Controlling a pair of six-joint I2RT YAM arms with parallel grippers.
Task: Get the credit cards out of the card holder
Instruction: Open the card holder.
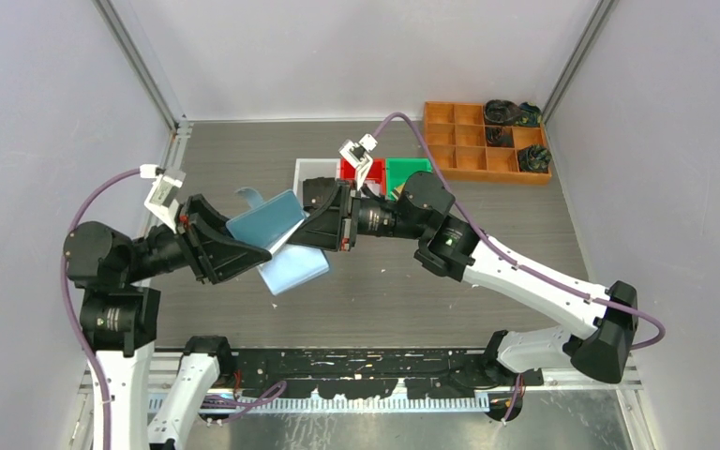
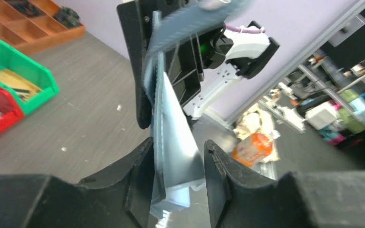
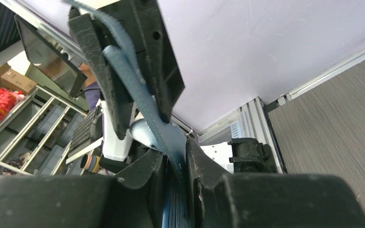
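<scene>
The light-blue card holder (image 1: 267, 225) hangs in the air between my two arms, spread open, with one panel (image 1: 295, 272) drooping below. My left gripper (image 1: 244, 246) is part open around its left end. In the left wrist view the holder (image 2: 173, 118) stands edge-on between the fingers of that gripper (image 2: 178, 145), pressed against the left one. My right gripper (image 1: 317, 220) is shut on the holder's right edge. In the right wrist view a blue flap (image 3: 145, 109) runs down into the narrow gap of that gripper (image 3: 175, 147). No credit card shows clearly. A pale edge (image 2: 180, 194) shows low between the left fingers.
An orange compartment tray (image 1: 483, 141) with dark items stands at the back right. A white bin (image 1: 314, 172), a red bin (image 1: 351, 170) and a green bin (image 1: 406, 172) sit behind the grippers. The green bin (image 2: 14, 73) also shows in the left wrist view.
</scene>
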